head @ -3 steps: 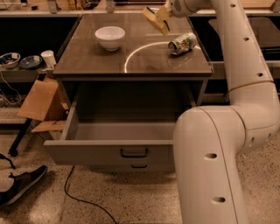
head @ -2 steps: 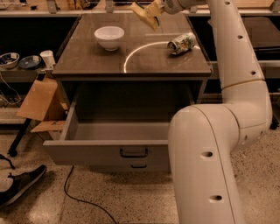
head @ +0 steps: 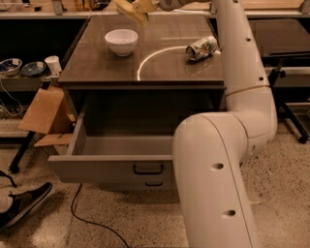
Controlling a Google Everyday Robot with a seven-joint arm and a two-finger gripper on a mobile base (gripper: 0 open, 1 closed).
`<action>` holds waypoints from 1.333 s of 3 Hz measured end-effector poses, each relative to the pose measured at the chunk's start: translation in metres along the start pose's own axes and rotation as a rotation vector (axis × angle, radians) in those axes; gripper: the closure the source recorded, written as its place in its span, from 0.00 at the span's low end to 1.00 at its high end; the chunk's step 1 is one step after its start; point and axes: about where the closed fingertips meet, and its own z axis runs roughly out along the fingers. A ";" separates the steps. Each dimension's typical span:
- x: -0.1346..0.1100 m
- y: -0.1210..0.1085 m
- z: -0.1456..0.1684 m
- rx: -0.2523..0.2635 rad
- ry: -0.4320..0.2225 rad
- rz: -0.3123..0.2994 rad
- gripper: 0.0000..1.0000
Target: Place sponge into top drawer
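My gripper is at the top edge of the view, above the back of the table, just behind and to the right of the white bowl. It is shut on a yellow oblong piece, the sponge, held in the air and partly cut off by the frame edge. The top drawer stands pulled out below the table top, its grey inside bare, its dark bar handle on the front. My arm hides the drawer's right part.
A white bowl stands at the table's back left. A crushed green-silver can lies at the back right. A lower drawer front with a small handle sits under the open drawer. Cardboard, a shoe and a cable lie at left.
My gripper has moved left along the back of the table with the sponge, from near the can to near the bowl. The drawer, bowl and can have not moved.
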 end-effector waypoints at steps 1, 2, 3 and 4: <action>-0.025 0.029 0.014 -0.088 -0.059 -0.066 1.00; -0.041 0.064 0.025 -0.196 -0.102 -0.133 1.00; -0.052 0.105 0.038 -0.331 -0.147 -0.191 1.00; -0.058 0.148 0.055 -0.482 -0.196 -0.212 1.00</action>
